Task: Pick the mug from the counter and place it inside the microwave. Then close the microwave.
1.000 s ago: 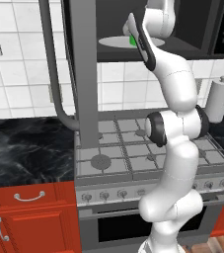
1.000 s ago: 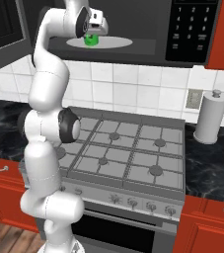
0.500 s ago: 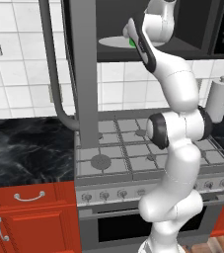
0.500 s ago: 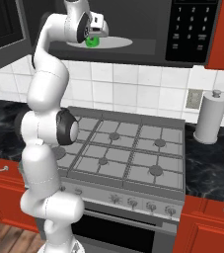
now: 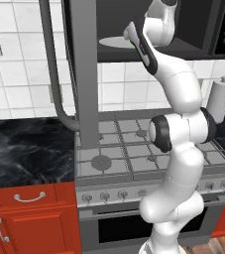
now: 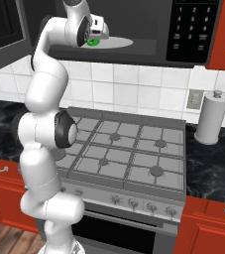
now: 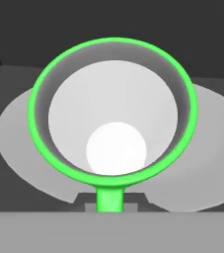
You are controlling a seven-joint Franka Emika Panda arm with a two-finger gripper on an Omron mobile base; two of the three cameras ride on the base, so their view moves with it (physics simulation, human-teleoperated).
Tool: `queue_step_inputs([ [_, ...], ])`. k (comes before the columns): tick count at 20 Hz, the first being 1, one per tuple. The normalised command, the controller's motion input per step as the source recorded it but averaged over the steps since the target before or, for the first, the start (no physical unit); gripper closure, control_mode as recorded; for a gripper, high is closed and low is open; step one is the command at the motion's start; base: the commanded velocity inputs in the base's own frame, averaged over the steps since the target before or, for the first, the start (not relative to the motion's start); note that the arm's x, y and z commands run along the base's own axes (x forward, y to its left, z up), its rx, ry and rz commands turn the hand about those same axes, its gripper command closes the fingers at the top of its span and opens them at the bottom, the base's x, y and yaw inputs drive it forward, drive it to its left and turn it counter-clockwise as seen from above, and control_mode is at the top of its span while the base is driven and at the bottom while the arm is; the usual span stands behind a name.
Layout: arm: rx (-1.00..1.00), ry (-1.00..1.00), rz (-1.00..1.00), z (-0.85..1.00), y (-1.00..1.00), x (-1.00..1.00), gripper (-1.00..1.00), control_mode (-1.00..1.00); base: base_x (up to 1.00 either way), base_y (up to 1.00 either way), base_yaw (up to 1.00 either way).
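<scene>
Green is seen as a small patch just in front of the end effector (image 5: 132,42) in the left base view: the small bright green cylindrical mug (image 5: 132,43), resting inside the cavity of the large dark grey-black microwave (image 5: 193,25). The pale round turntable (image 5: 113,42) lies just below and beyond the end effector. The microwave's grey-framed door (image 5: 84,74) stands swung wide open, well off to one side of it.

In the right base view the mug (image 6: 92,41) is seen tucked under the end effector (image 6: 95,37), over the near edge of the turntable (image 6: 119,43). Far below the end effector lies the black, white-veined stone countertop (image 6: 215,166).

In the hand view the mug's (image 7: 112,106) open mouth is looked into, its smooth white inside and thin green rim directly ahead of the end effector, handle nearest. The jaws are closed tight, judged to be clamped on the mug at its handle side. The mug is judged light, stiff and smooth, so slipping is possible; a rim or handle hold suits it.
</scene>
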Motion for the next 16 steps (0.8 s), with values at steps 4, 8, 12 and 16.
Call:
queue_step_inputs([
  [4,0.00,0.00,0.00,0.00,0.00,0.00,-1.00,-1.00,0.00,0.00,0.00],
  [8,0.00,0.00,0.00,0.00,0.00,-0.01,-1.00,-1.00,0.00,0.00,0.00],
  [12,0.00,-0.01,0.00,0.00,0.00,-0.12,-1.00,-1.00,0.00,0.00,0.00],
  [16,0.00,-0.10,0.00,0.00,0.00,-0.42,-1.00,-1.00,0.00,0.00,0.00],
])
